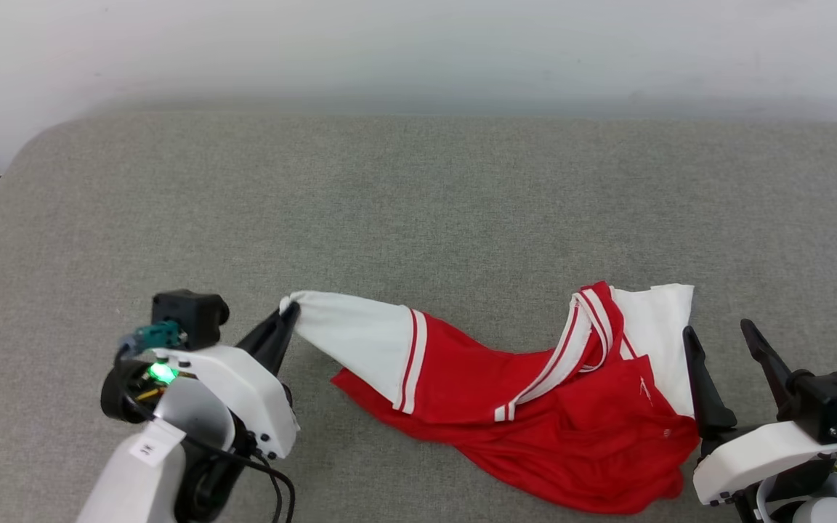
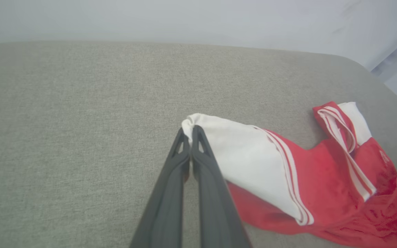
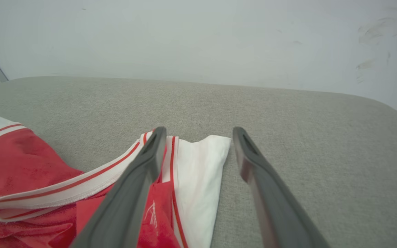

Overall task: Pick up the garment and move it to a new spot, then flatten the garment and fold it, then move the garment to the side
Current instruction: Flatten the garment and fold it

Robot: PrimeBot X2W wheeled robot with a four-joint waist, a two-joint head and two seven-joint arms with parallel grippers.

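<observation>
Now left end effector (image 1: 291, 307) pinches the garment (image 1: 571, 414); right end effector (image 1: 718, 327) gapes wide.

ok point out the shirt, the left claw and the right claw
shirt (image 1: 578, 436): head view, on its red body
left claw (image 2: 190, 132): left wrist view, between its tips, shut on the shirt
right claw (image 3: 199, 131): right wrist view, in the gap between its open tips

1. Jersey T-shirt (image 1: 585, 436): red body, white sleeves (image 1: 353, 334), red-white striped trim (image 1: 562, 359).
2. Padded surface (image 1: 418, 203): grey, fine weave. Wall (image 1: 418, 43): off-white.
3. Left gripper (image 1: 290, 309), right gripper (image 1: 716, 330): dark grey fingers (image 1: 702, 385), white housings (image 1: 244, 392).
</observation>
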